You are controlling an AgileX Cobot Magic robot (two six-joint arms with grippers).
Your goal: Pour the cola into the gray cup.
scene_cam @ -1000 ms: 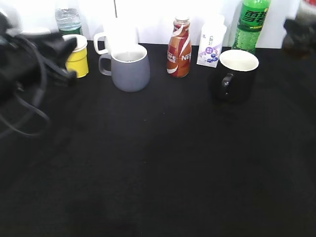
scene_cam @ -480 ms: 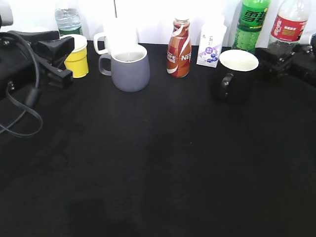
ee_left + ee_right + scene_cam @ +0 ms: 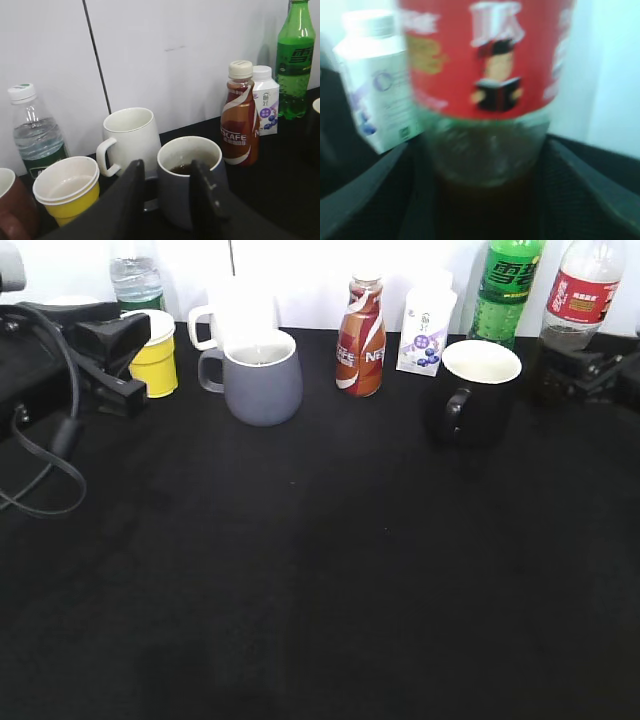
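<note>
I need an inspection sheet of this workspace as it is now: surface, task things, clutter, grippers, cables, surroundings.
Surface: black table, no spill seen.
Job's things: cola upright at far right; gray cup at back left, dark liquid inside.
Clutter: white mug, yellow cup, water bottle, Nescafe bottle, milk carton, green bottle, black mug; brown mug in the left wrist view.
Grippers: left gripper open, facing the gray cup; right gripper at the cola's base, grip unclear.
Cables: black cable looping from the left arm.
Surroundings: white wall.
</note>
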